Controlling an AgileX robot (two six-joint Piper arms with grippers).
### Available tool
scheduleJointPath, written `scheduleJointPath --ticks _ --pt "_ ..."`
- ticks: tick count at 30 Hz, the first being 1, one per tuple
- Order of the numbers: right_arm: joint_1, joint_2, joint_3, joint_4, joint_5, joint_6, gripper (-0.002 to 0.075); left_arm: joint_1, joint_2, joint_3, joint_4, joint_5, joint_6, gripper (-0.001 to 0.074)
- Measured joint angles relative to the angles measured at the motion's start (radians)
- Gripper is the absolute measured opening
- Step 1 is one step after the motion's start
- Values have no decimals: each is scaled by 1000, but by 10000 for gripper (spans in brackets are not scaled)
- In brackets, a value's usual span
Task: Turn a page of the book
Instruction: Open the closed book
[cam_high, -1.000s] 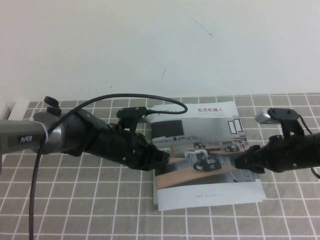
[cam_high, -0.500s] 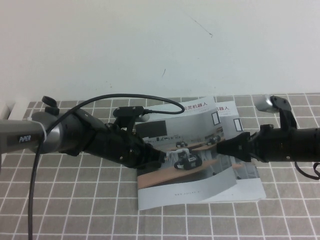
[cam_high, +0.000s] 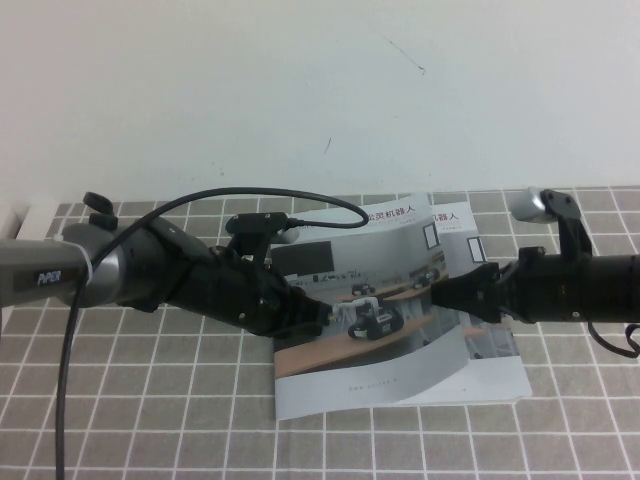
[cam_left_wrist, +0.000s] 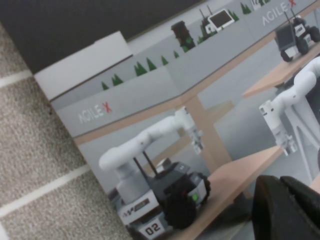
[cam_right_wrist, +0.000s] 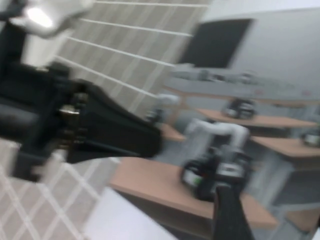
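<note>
Lying between claws: book (cam_high: 390, 330); left claw (cam_high: 322, 318) and right claw (cam_high: 440, 295) on cover, grip indiscernible

**A robot test bench in a lab**

The setting looked like a lab: a bare white wall (cam_high: 300, 90), a grey grid-patterned table mat (cam_high: 150, 420), and loose black cable (cam_high: 70, 380) trailing off one robot arm.

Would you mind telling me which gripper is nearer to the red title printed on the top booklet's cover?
Right. The right gripper sits over the book near its right edge, a short way below the red title. The left gripper rests lower on the cover, by its left side.
</note>
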Motion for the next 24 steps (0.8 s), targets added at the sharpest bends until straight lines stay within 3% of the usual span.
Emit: scheduleJointPath --ticks 9,24 --pt "0 0 0 -14 -73 16 367 0 0 0 0 -2 2 -4" --pt "0 0 0 0 72 -18 367 0 0 0 0 -2 13 -4"
